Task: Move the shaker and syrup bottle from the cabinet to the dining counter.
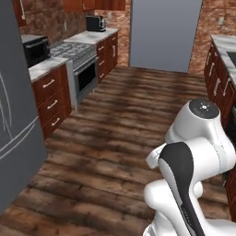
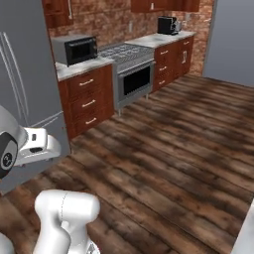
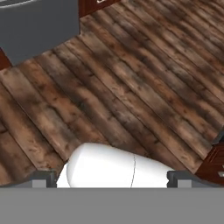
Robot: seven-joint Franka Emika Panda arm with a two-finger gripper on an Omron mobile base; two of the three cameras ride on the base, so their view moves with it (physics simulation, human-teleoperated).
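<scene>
My gripper [image 3: 111, 179] points down at the brown plank floor [image 3: 131, 87]. Its two dark fingertips [image 3: 43, 179] stand wide apart, open, with nothing between them. The white arm [image 1: 193, 156] is folded up close over the base. A reddish-brown wall cabinet [image 2: 57, 12] with a vertical silver handle hangs shut above the microwave [image 2: 74, 48], at the far left. The shaker, the syrup bottle and the dining counter are out of view.
A tall grey fridge [image 1: 18, 115] stands close on the left. Beyond it run wooden drawers [image 2: 87, 96], a steel stove [image 2: 129, 69] and a marble countertop with a coffee machine [image 1: 95, 23]. More drawers [image 1: 219, 78] line the right. Open wooden floor [image 1: 120, 120] lies ahead.
</scene>
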